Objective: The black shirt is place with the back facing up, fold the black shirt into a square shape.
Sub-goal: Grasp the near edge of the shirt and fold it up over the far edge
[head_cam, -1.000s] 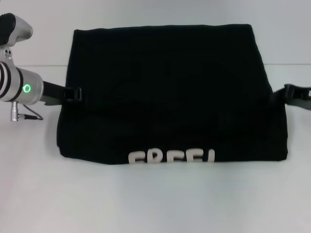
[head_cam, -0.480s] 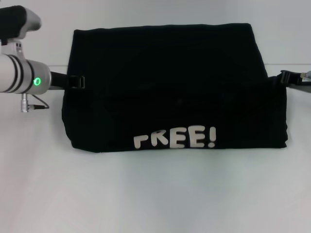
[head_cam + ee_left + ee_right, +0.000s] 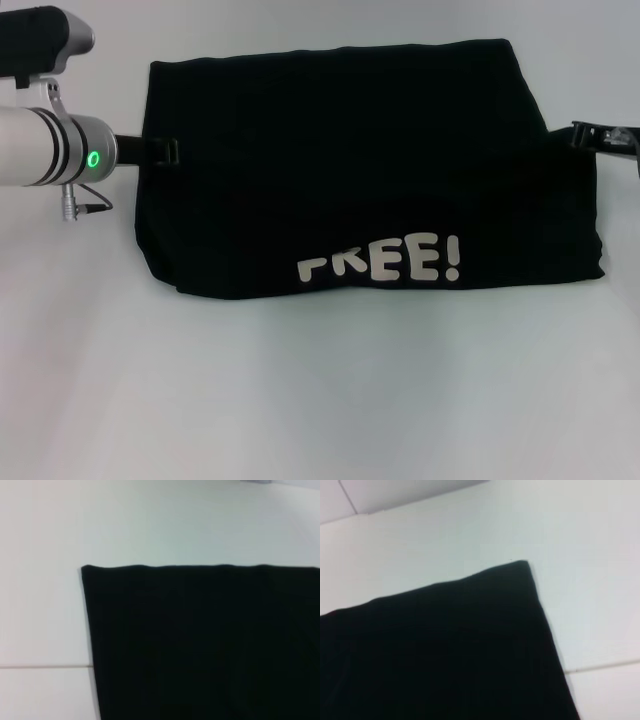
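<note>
The black shirt spans the middle of the white table, with its near part raised and turned over so the white "FREE!" print shows along the lower fold. My left gripper grips the shirt's left edge and my right gripper grips its right edge. Both are shut on the cloth, and their fingertips are mostly hidden by it. The left wrist view shows a straight hem and corner of the black shirt. A corner of the black shirt over the table fills the right wrist view.
The white table stretches in front of the shirt and on both sides. A seam line in the tabletop runs under the cloth. My left arm's silver wrist with a green light sits at the left edge.
Both grippers have moved away from me with the shirt's edges. The near fold has risen and rolled over, so the "FREE!" print went from half hidden to mostly shown.
</note>
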Robot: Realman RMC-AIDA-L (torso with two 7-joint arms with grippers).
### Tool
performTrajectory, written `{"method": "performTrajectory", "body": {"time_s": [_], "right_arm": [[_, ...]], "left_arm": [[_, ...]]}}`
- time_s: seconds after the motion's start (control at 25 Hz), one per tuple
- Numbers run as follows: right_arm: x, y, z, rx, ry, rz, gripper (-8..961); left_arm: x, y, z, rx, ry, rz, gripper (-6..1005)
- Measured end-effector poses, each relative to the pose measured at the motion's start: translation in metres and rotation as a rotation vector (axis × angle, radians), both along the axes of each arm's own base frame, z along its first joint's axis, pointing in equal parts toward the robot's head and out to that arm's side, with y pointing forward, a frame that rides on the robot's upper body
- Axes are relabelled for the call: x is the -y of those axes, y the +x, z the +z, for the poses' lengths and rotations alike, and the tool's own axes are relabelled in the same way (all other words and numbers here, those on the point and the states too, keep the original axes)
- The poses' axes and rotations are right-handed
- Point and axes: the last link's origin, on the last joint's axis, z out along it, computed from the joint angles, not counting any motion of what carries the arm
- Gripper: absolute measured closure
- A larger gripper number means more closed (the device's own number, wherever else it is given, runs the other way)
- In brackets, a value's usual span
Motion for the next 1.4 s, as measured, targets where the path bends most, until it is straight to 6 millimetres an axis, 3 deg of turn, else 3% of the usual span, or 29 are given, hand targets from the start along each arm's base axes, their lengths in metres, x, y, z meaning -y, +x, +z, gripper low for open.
{"method": "performTrajectory", "body": {"time_s": [0.48,0.6,0.88,1.4], "right_arm": [[-0.008,-0.011,0.006,0.008,0.037,0.026,864],[-0.012,-0.016,0.005,0.022,0.050,0.038,863],[-0.011,-0.020,-0.017,0.121,0.065,0.064,861],[-0.011,-0.023,-0.019,0.118,0.042,0.073,856]], "left_arm": [[-0.006,0.014,0.012,-0.015,0.049,-0.049,937],[-0.008,0.020,0.006,-0.055,0.022,-0.082,937],[-0.004,0.007,-0.003,-0.083,0.018,-0.058,937],[-0.002,0.005,-0.005,-0.094,0.014,-0.066,936]]}}
